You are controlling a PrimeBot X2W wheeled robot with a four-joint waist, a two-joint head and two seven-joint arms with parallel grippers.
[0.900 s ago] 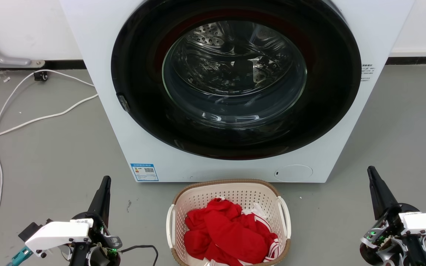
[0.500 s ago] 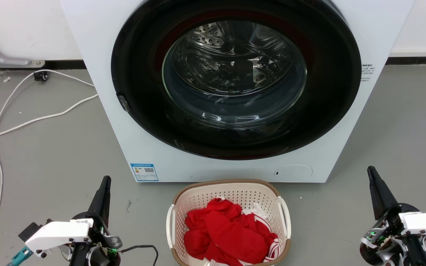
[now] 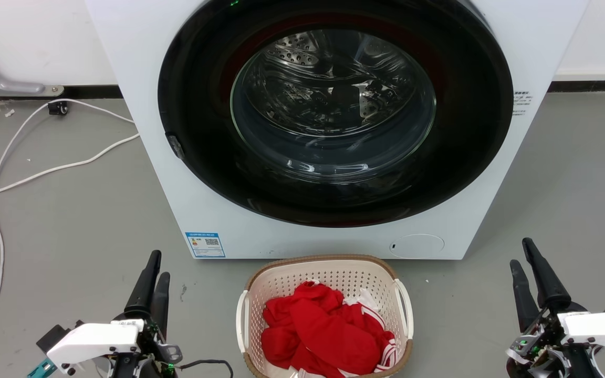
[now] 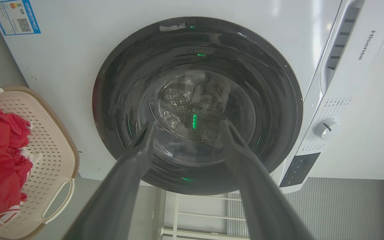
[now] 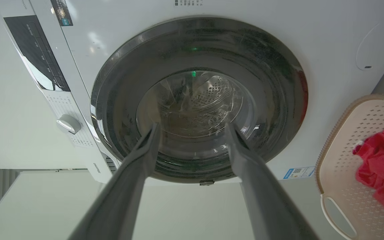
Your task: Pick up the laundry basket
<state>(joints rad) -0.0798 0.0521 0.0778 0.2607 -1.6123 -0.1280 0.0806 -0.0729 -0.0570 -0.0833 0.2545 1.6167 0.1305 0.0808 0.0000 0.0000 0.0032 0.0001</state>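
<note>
**While the laundry basket point(image 3: 292, 283) sat on the floor point(image 3: 71, 236), both sets of jaws stood apart**

As the basket rested on that grey floor just in front of the washing machine point(image 3: 139, 105), centred below its round glass door point(image 3: 334, 110), we saw red clothes point(image 3: 323, 331) heaped inside it, with a bit of white-striped fabric at the near end. Its white side handles point(image 3: 240, 320) stood free of both arms. Out to the basket's left we had our left gripper point(image 3: 159, 264) sitting low and well apart from it, fingers pointing up toward the machine, jaws parted and holding nothing. The left wrist view looked through that gap at the door. Over on the other side, our right gripper point(image 3: 521, 252) mirrored it. It too was well clear of the basket, jaws spread and empty, and the right wrist view also showed the door between the fingers. We spotted a blue label point(image 3: 205, 244) at the machine's lower left corner, and a white cable point(image 3: 45, 170) trailed across the floor further left.
</note>
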